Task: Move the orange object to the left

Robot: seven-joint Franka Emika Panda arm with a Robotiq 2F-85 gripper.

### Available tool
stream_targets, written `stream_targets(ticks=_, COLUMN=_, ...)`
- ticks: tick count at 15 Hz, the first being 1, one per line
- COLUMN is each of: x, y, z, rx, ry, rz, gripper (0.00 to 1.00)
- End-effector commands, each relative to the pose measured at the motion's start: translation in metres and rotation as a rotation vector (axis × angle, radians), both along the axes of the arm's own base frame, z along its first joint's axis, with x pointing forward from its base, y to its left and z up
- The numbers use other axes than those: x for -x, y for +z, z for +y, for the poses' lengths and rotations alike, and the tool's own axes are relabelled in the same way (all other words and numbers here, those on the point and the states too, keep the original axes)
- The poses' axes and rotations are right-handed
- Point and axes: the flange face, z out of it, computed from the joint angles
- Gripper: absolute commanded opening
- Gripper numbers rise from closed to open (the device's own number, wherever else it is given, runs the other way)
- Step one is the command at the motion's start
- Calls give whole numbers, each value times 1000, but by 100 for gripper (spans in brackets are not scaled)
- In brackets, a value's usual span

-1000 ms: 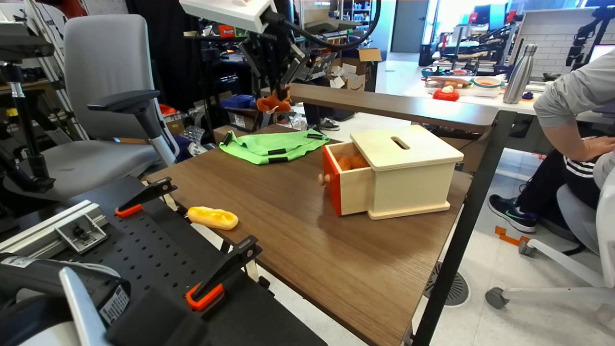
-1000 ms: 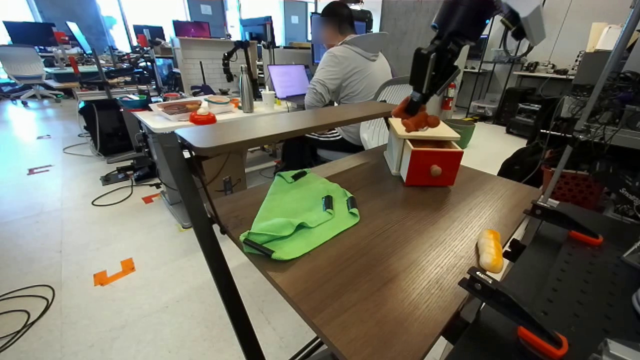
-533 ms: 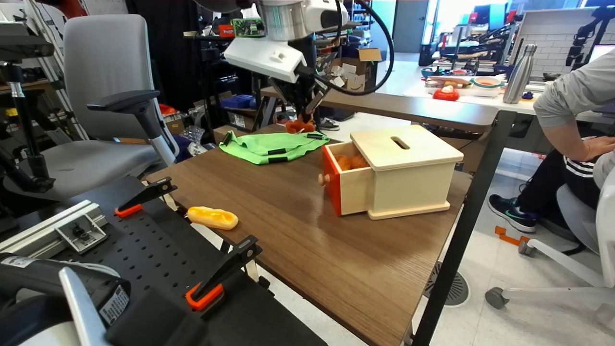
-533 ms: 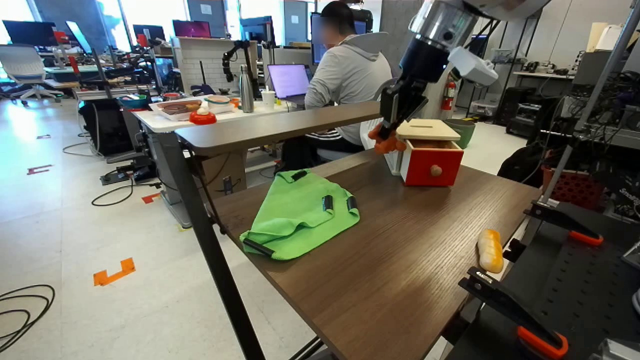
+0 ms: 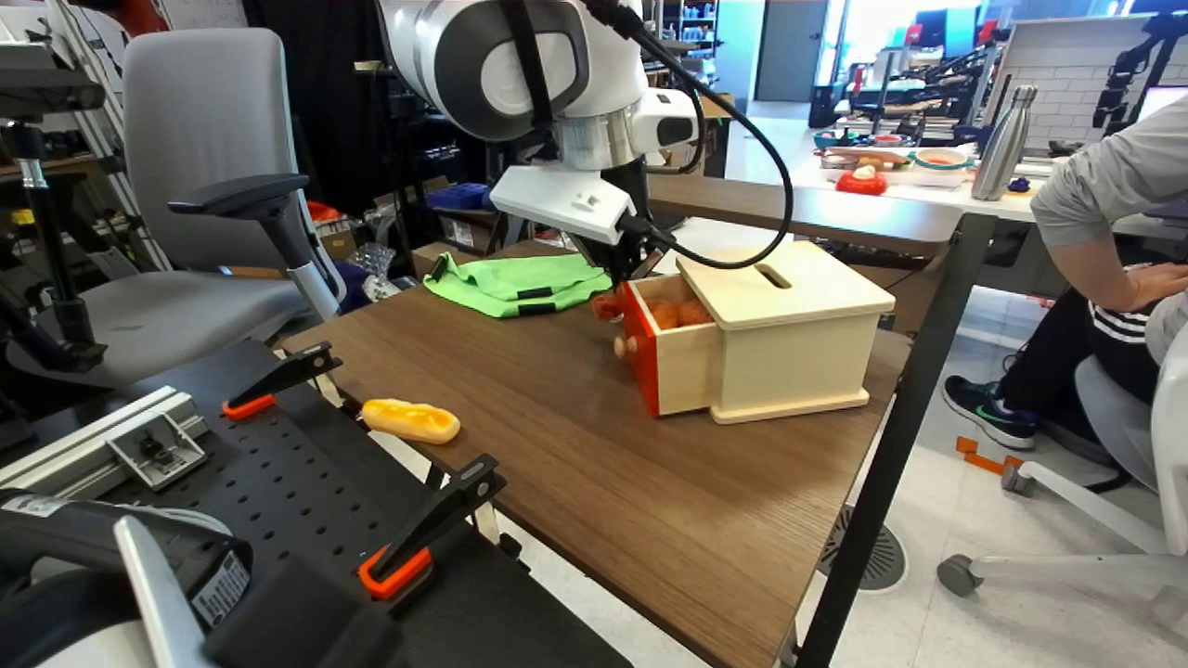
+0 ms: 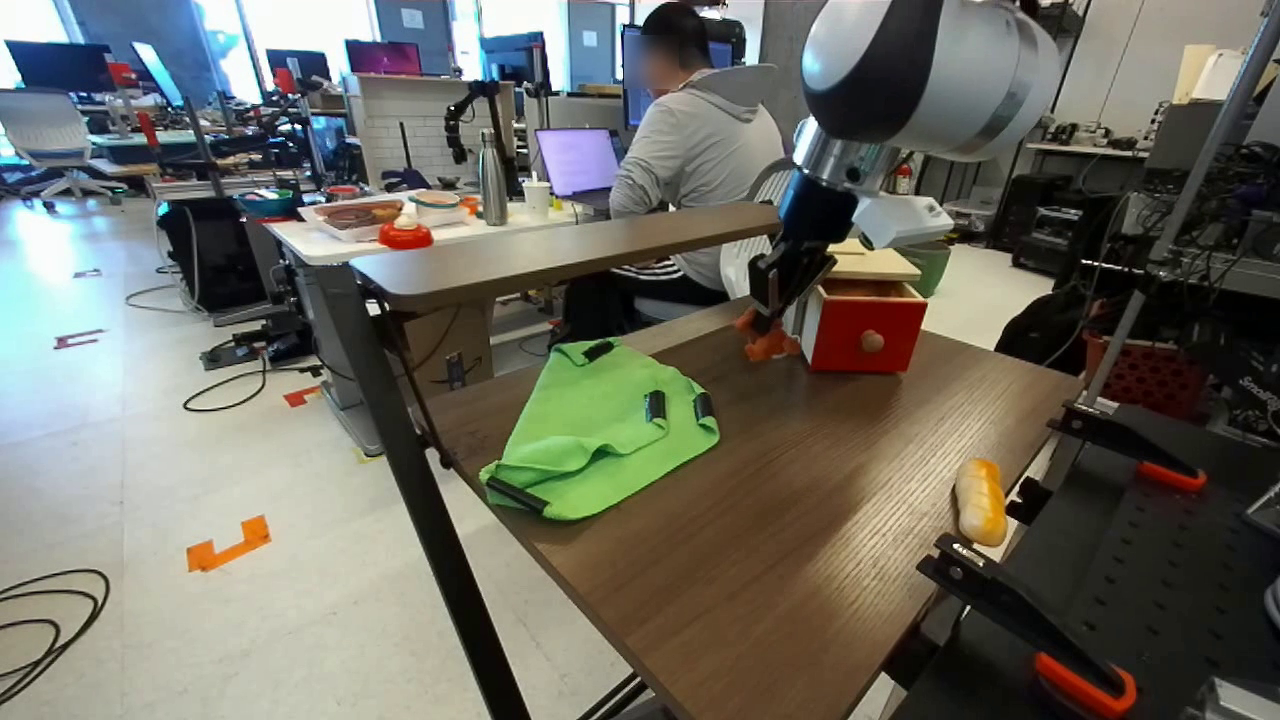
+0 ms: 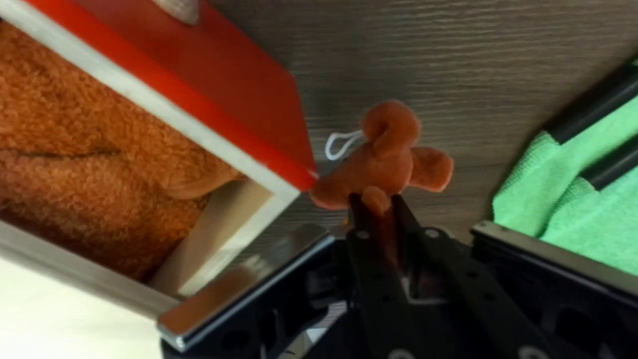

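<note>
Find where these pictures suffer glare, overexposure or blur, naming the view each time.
In an exterior view, windows blown out and the person's face blurred; in an exterior view, pale glare on the raised shelf; in the wrist view, bottom-left corner washed out, metal plate beside the jaws soft, orange object clearer.

Brn tbl (image 6: 800, 520): grn cloth (image 6: 610, 430), wdn box (image 5: 798, 357) w/ drawer (image 5: 689, 373) out, yel. bread (image 5: 411, 420) at edge.

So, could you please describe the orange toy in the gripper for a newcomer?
On the table, find the beige box with an open red-fronted drawer. Just outside, by its corner, is the lumpy orange toy; the gripper pinches it, while its fuzzy orange neighbour lies inside.
</note>
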Motion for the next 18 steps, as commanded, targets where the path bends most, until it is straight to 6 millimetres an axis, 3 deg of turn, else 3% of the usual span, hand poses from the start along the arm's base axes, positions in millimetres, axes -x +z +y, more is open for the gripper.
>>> stream_targets(ticks=1, x=-8, y=-9, z=5, rx=36, ry=-3, rz=-5, gripper=3)
stream_targets(ticks=3, x=-9, y=-13, z=8, rx=48, ry=-4, rz=7, gripper=3)
stream_targets(ticks=4, x=-9, y=-15, z=9, rx=57, ry=-12, rz=14, gripper=37)
stream_targets(ticks=5, x=-9, y=-16, z=9, rx=63, ry=-20, rz=21, gripper=40)
stream_targets(ticks=9, x=-12, y=-13, z=13, rx=74, ry=-46, rz=24, gripper=66)
stream_targets(ticks=13, x=-3, y=8, z=25, rx=49, ry=-65, rz=25, gripper=95)
stream_targets(ticks=18, x=41, y=71, z=51, rx=-10, ry=3, rz=-22, gripper=100)
